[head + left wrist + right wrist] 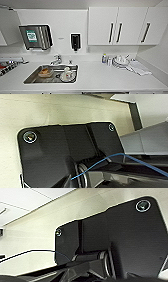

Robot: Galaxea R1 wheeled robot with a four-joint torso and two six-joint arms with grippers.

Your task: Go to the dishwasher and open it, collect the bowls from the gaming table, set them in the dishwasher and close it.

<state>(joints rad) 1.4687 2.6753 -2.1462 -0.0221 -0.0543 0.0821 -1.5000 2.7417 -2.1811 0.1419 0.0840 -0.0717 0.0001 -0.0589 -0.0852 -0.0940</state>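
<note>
The robot faces a white counter (100,75) with its sink (32,78) at lower left; the dishwasher (105,93) is a dark strip at bottom centre, presumably for approach. Whether either gripper is open cannot be told.

Brushed steel sink (32,78), smooth matt white counter (100,77), glossy metal towel dispenser (36,37), folded cloth (139,68)

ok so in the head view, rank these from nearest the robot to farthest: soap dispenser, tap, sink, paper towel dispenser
1. sink: set in the counter, left of centre, by the front edge.
2. tap: just behind the sink's back rim.
3. soap dispenser and paper towel dispenser: both on the back wall above the counter, the towel one further left; too close to call.
</note>
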